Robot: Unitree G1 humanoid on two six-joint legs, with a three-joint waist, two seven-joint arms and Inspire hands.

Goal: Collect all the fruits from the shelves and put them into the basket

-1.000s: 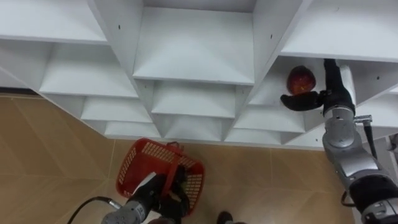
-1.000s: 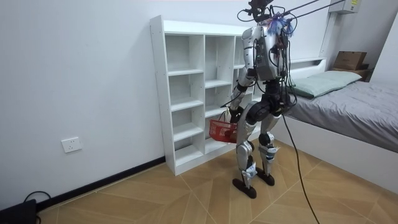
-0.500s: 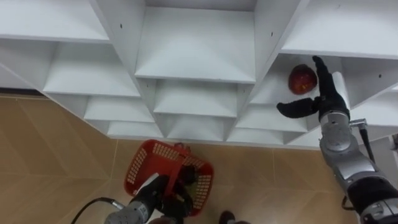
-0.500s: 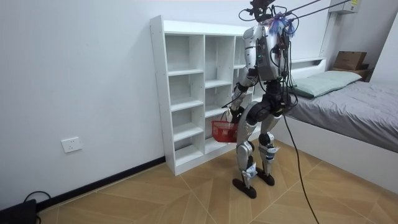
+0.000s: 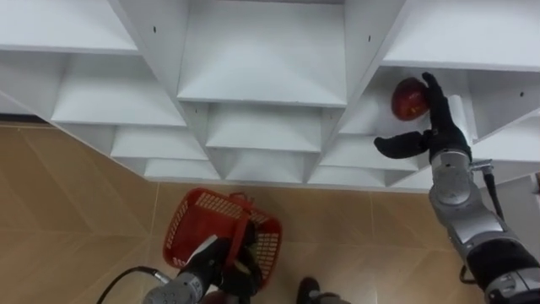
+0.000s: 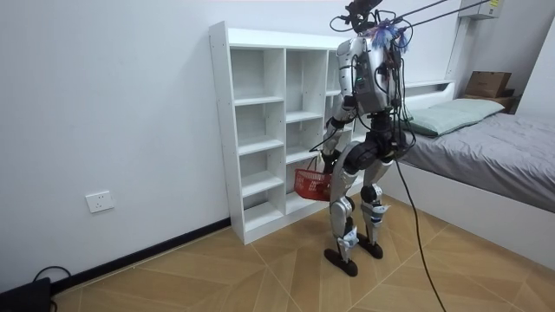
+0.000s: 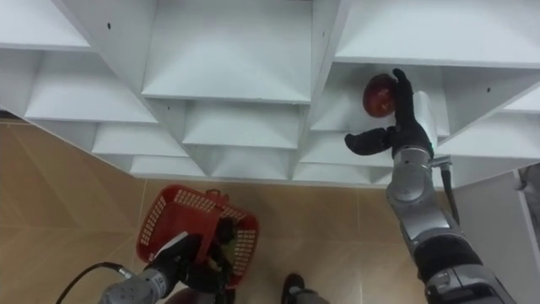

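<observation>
The right hand [image 5: 440, 135] is raised inside a compartment in the right-hand column of the white closet [image 5: 261, 59]. Its fingers are straight and pointing up and its thumb is spread wide to the side, so it grips nothing. The fingers stand along the right flank of a red fruit [image 5: 407, 98], close enough that I cannot tell whether they touch it. The fruit rests on that compartment's shelf, towards the back. Down at the lower edge of the eye views, the left hand [image 5: 229, 260] is curled round the handle of a red basket [image 5: 192, 221], which hangs low in front of the closet's bottom shelves, above the floor [image 5: 67, 211]. The floor is warm brown wood laid in a herringbone pattern. The closet is a grid of open white compartments in three columns, set against a plain white wall [image 6: 104, 104] with a dark skirting along its foot and a white socket [image 6: 100, 201] low down. In the room view the robot stands upright, close to the closet and facing it, with the basket at about knee height. At the room view's right a bed [image 6: 494, 152] with a grey cover reaches towards the closet. It carries a pale green pillow [image 6: 451, 113], and a cardboard box [image 6: 488, 83] sits behind it.
</observation>
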